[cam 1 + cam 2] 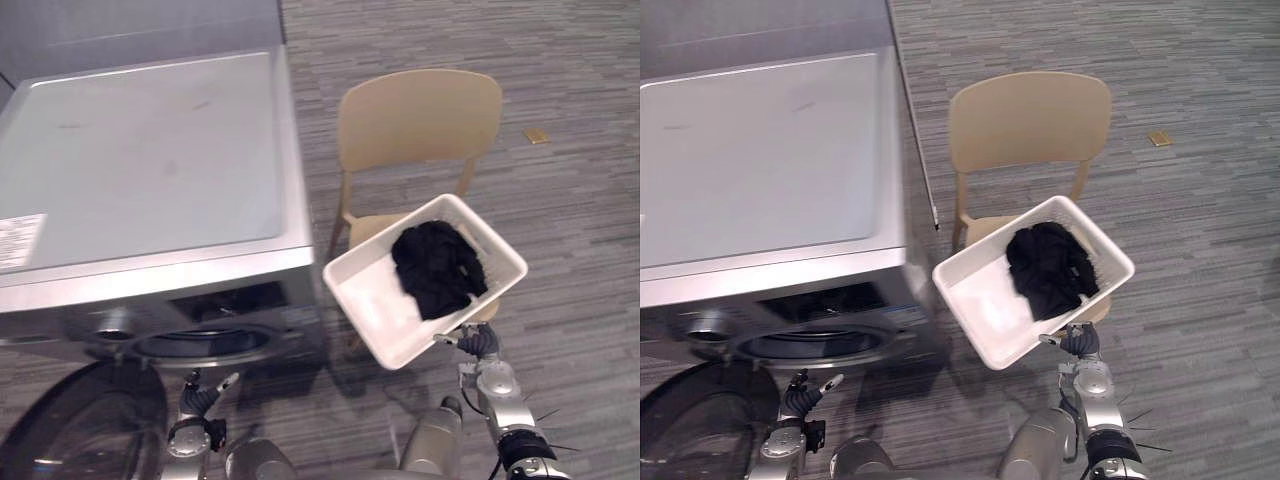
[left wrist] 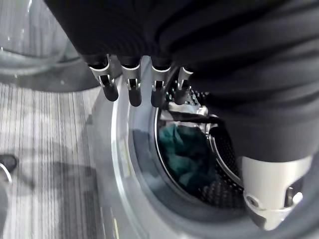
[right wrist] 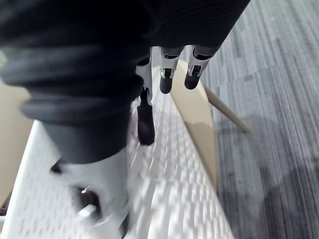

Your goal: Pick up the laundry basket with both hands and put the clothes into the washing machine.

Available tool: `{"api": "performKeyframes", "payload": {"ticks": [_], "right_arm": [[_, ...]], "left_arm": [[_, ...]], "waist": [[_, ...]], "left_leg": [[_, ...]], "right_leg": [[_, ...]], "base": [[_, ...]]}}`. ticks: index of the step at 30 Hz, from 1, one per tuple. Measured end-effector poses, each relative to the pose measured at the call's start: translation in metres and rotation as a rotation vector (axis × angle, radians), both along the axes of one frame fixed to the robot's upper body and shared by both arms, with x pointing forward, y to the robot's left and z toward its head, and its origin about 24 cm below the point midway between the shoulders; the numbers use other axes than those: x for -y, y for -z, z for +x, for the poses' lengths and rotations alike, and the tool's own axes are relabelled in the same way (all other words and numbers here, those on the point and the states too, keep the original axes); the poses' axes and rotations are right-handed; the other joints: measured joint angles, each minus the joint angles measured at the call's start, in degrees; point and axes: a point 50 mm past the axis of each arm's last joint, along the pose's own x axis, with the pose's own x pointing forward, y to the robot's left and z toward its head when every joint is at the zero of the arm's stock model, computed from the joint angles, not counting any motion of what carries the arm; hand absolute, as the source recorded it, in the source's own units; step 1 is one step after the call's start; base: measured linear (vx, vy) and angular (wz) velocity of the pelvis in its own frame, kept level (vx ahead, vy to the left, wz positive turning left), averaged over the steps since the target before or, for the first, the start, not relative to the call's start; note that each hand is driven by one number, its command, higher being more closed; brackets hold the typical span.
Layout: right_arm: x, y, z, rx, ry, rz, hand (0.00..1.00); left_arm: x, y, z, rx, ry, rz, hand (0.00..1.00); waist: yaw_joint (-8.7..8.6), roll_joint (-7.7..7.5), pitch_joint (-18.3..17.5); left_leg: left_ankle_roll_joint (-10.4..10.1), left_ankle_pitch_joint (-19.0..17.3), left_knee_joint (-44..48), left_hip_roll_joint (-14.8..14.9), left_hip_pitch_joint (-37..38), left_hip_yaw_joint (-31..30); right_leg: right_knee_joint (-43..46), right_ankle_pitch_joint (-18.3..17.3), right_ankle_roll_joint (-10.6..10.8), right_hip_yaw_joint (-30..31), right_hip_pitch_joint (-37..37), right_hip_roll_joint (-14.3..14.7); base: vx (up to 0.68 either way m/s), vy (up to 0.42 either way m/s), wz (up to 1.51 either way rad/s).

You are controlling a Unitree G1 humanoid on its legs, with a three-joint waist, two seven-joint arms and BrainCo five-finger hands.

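Washing machine (image 1: 150, 170) – positioned at the far left, top panel flat and bare apart from a white label at its left edge. The round door (image 1: 75, 425) is swung open and sits low at the left, in front of the machine. The drum opening (image 1: 200, 343) is uncovered. The left wrist view looks into the drum, where a teal garment (image 2: 184, 154) lies against the perforated drum wall.

Left hand (image 1: 200, 398) – located low in front of the drum opening, just right of the open door. Its fingers (image 2: 134, 89) are straight and spread, pointing toward the opening, and hold nothing.

Chair (image 1: 420, 115) – tan, standing on the grey striped floor (image 1: 580, 260) just to the right of the machine, backrest away from the robot.

Laundry basket (image 1: 375, 300) – white, rectangular, with perforated walls. It sits over the chair seat at an angle, with one corner extending past the seat toward the machine. Black clothes (image 1: 437, 268) lie bunched in its right half, and the left half of its base is bare.

Right hand (image 1: 480, 345) – at the near rim of the basket, below the black clothes and in contact with the perforated wall. Its fingers are spread and do not grip the rim.

A small tan square (image 1: 536, 135) lies on the floor at the far right, well apart from the chair
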Motion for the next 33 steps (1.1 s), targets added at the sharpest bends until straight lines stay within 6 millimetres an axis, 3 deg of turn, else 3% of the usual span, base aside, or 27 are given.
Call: {"api": "performKeyframes", "payload": {"ticks": [1, 2, 4, 5, 7, 9, 10, 13, 21, 25, 28, 33], "right_arm": [[0.0, 0.0, -0.001, -0.001, -0.001, -0.004, 0.0], [0.003, 0.003, -0.004, -0.025, 0.009, -0.013, 0.0], [0.009, 0.002, -0.005, -0.038, 0.022, -0.044, 0.0], [0.013, 0.002, -0.007, -0.043, 0.026, -0.056, 0.0], [0.025, 0.005, -0.02, -0.065, 0.066, -0.065, 0.0], [0.02, 0.011, -0.026, -0.081, 0.072, -0.043, 0.0], [0.017, 0.012, -0.025, -0.078, 0.074, -0.031, 0.0], [0.01, 0.017, -0.028, -0.082, 0.083, -0.002, 0.0], [-0.001, 0.005, -0.024, 0.025, 0.119, 0.081, 0.0], [0.0, -0.021, -0.018, 0.168, 0.167, 0.068, 0.0], [0.007, -0.053, -0.013, 0.299, 0.171, -0.012, 0.0], [0.012, -0.087, -0.007, 0.376, 0.012, -0.242, 0.0]], "left_arm": [[0.007, 0.0, 0.003, 0.012, 0.002, -0.02, 0.0], [0.02, -0.001, 0.011, 0.038, 0.008, -0.057, 0.0], [0.04, 0.0, 0.017, 0.05, 0.043, -0.11, 0.0], [0.048, 0.0, 0.019, 0.055, 0.079, -0.135, 0.0], [0.054, -0.001, 0.021, 0.068, 0.129, -0.153, 0.0], [0.048, -0.002, 0.016, 0.068, 0.148, -0.144, 0.0], [0.045, 0.0, 0.012, 0.053, 0.152, -0.142, 0.0], [0.045, 0.005, 0.001, 0.016, 0.168, -0.152, 0.0], [0.037, 0.006, -0.002, -0.007, 0.178, -0.136, 0.0], [0.034, 0.006, -0.004, -0.013, 0.169, -0.126, 0.0], [0.031, 0.005, -0.011, -0.009, 0.152, -0.12, 0.0], [0.026, 0.003, -0.02, -0.009, 0.138, -0.097, 0.0]], "waist": [[-0.79, 0.23, -0.08], [-2.45, -0.55, 0.41], [-1.97, -0.93, 0.53], [-2.36, -1.43, 0.78], [-2.26, -1.85, 0.77], [-2.02, -2.91, 0.34], [-1.95, -2.76, 0.26], [-1.86, -2.19, -0.2], [-1.01, -1.76, -3.3], [-0.72, -1.87, -3.68], [-0.87, -2.45, -4.27], [-0.7, -4.02, -5.33]], "left_leg": [[2.08, 5.96, -3.01, 0.05, -0.84, -1.37], [8.89, 18.2, -7.82, 0.07, -2.56, -2.92], [5.44, 15.03, -3.52, -1.46, -4.69, -3.12], [4.78, 11.01, 0.55, -4.94, -4.78, -2.41], [5.01, 2.99, 5.76, -11.3, -4.65, -0.7], [6.32, -1.58, 4.57, -15.87, -4.57, 0.42], [5.87, -3.0, 1.51, -18.4, -3.66, 0.5], [6.44, -3.27, -8.89, -20.03, 2.13, 1.02], [8.04, 0.88, -16.23, -23.99, 4.27, 0.23], [7.96, 2.65, -19.27, -24.28, 5.05, 0.51], [7.83, 3.49, -21.09, -24.25, 5.93, 1.08], [7.78, 3.65, -22.33, -24.37, 6.63, 1.85]], "right_leg": [[2.1, -2.27, 0.19, -1.68, -0.24, 0.18], [4.79, -5.37, -0.46, -5.44, -0.15, 0.32], [5.42, -6.78, -2.98, -7.07, 0.62, 1.62], [4.01, -6.96, -4.76, -8.92, 2.68, 1.91], [-1.78, -5.45, -7.54, -12.69, 8.19, 3.73], [-7.12, -3.38, -9.01, -15.25, 11.63, 5.98], [-9.81, -1.91, -9.3, -16.03, 13.15, 7.22], [-16.11, 1.34, -8.8, -17.42, 16.97, 9.86], [-26.63, 7.55, -7.14, -19.31, 21.6, 9.27], [-28.57, 8.92, -7.34, -19.15, 21.64, 9.81], [-29.71, 9.59, -7.52, -18.76, 21.78, 10.37], [-31.78, 10.58, -7.47, -18.14, 22.3, 10.85]], "base": [[0.02, -0.853, 0.93], [0.02, -0.823, 1.08], [0.04, -0.807, 0.61], [0.05, -0.505, 0.28], [0.05, -0.395, 0.45], [0.03, -0.313, 0.29], [0.0, -0.146, 0.06], [0.04, -0.024, 0.05], [-0.02, 0.06, 0.13], [-0.04, -0.002, -0.05], [-0.01, -0.014, -0.1], [0.01, -0.008, -0.08]]}}
